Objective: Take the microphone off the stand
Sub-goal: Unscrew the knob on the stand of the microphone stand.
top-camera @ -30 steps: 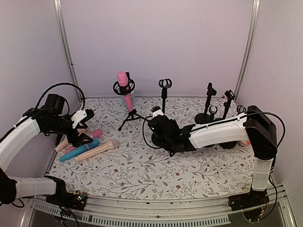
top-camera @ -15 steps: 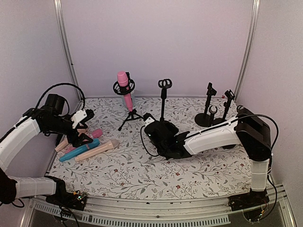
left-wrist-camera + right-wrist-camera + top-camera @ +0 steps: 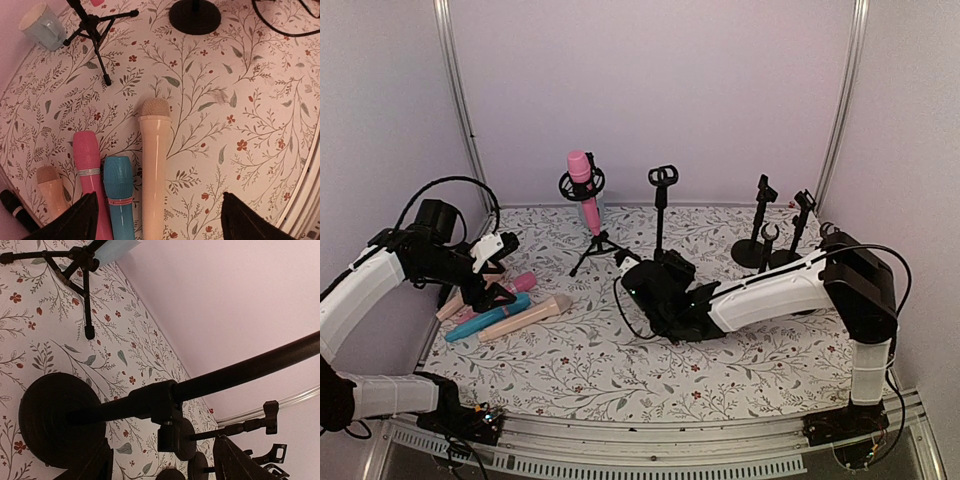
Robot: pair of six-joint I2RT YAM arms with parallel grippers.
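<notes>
Leftward, toward nine o'clock, the right arm has carried the empty round-base stand (image 3: pixel 660 200) a little, and the right gripper (image 3: pixel 162 450), which was clamped on it a second ago, now shows its fingers spread apart on either side of the pole, so we read it as released; the left arm has not shifted. The left gripper (image 3: pixel 160 200) hangs with its jaws wide and nothing between them, above the loose microphones (image 3: pixel 154 165) lying side by side at nine o'clock on the table (image 3: pixel 620 370). The pink microphone (image 3: pixel 580 170) is not yet touched: it stands head-up in the ring mount of the tripod stand (image 3: pixel 598 245) at eleven o'clock, well apart from both grippers. We judge it a stiff, light, smooth-bodied piece that could slip in a loose pinch, and the thin-legged tripod looks light enough to lift or tip with it. We would take the microphone across its body just above or below the ring and draw it along its own axis, with the other gripper steadying the tripod's stem. A pale blue cup (image 3: pixel 42 25) sits just behind the tripod at twelve o'clock; we can see nothing in it, though most of its inside is hidden. More stands (image 3: pixel 765 225) cluster at two o'clock.
</notes>
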